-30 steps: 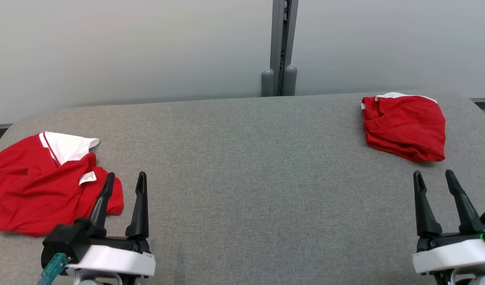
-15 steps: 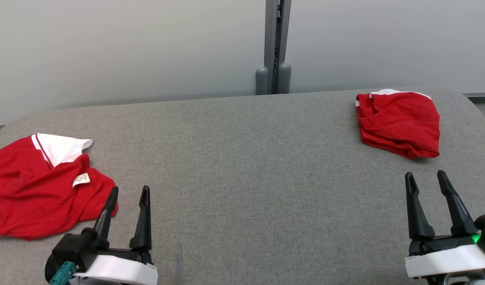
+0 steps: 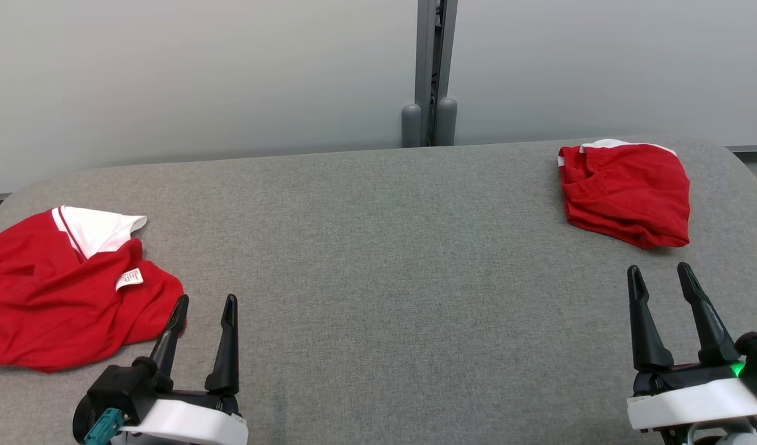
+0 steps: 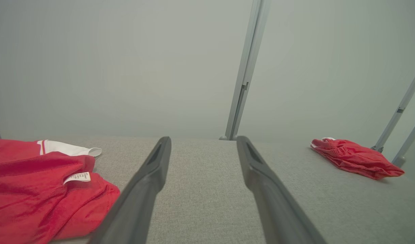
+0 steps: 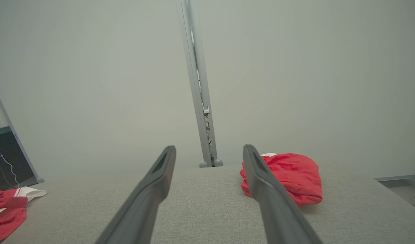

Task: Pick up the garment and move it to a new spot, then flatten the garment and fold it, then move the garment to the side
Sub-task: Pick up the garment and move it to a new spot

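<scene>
A crumpled red garment with a white collar and a small label lies at the left edge of the grey table. The left wrist view shows this crumpled garment at its lower left. My left gripper stands open just right of it, its left fingertip close to the cloth's edge, nothing between the fingers. A second red garment, folded into a small bundle, rests at the far right; in the right wrist view this bundle lies right of the fingers. My right gripper hovers open and empty in front of it.
A grey metal post rises behind the table's far edge against a pale wall. The table's right end curves off near the folded bundle. A broad stretch of bare grey cloth lies between the two garments.
Both grippers have moved only slightly. The left gripper still slightly overlaps the crumpled garment. The camera has shifted slightly; the garments lie as before.
</scene>
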